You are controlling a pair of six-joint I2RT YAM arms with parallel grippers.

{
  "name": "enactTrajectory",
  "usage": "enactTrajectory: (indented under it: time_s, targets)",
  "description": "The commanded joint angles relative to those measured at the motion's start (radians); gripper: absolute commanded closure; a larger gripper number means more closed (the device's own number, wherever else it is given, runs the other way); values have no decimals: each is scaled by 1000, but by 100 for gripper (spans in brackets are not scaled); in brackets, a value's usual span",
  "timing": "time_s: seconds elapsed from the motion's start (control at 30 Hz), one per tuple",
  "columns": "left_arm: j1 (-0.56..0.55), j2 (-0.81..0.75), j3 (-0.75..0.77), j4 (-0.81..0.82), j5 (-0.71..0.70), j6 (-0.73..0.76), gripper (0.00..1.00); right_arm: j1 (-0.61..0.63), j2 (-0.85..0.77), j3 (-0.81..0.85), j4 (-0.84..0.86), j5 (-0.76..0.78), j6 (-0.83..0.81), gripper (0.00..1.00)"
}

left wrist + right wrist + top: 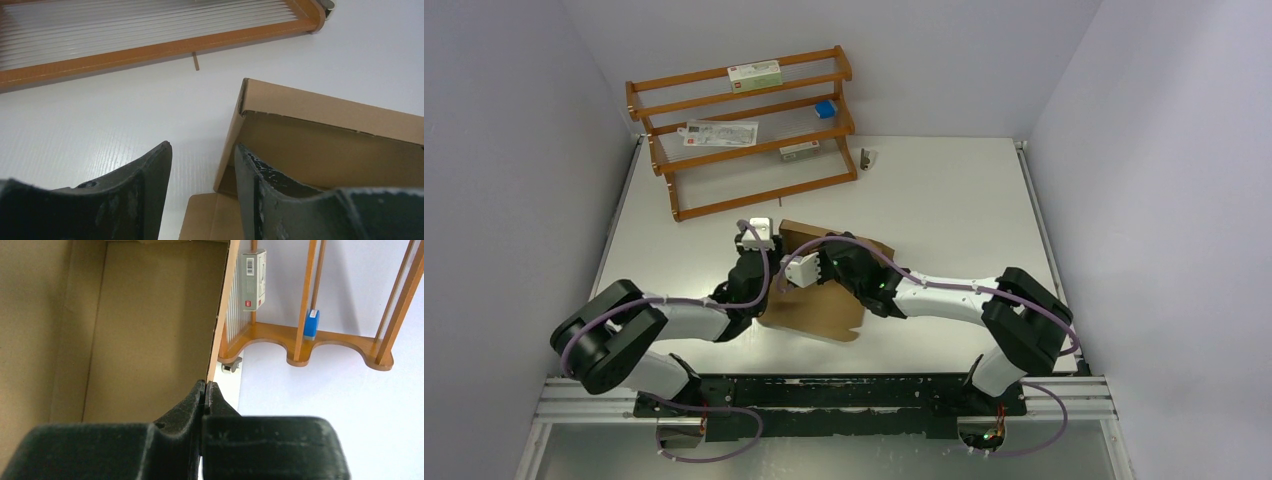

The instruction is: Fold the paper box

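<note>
The paper box is brown cardboard, half raised, lying mid-table between my two arms. My left gripper hovers at its far left corner. In the left wrist view that gripper is open, and the box's upright side wall stands between the fingers, one outside and one inside, with gaps showing. My right gripper reaches over the box from the right. Seen from the right wrist, it is shut, its tips pinching the thin edge of a standing wall.
A wooden rack stands at the back left, close beyond the box. It holds a white red-labelled carton, a small blue box and a flat packet. A small dark object lies beside the rack.
</note>
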Motion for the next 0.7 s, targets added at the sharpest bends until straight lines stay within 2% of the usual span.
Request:
enactTrajectory:
  time_s: [0.0, 0.17, 0.3, 0.67]
  targets:
    - [16, -51, -31, -41, 39, 22, 44, 8, 5, -16, -43, -2, 41, 100]
    - [44, -60, -44, -56, 123, 30, 40, 8, 7, -13, -46, -3, 47, 100]
    - [62, 16, -34, -13, 155, 28, 39, 8, 14, -5, -49, -15, 53, 100]
    - [120, 160, -23, 197, 283, -28, 39, 8, 14, -13, -69, -23, 60, 100]
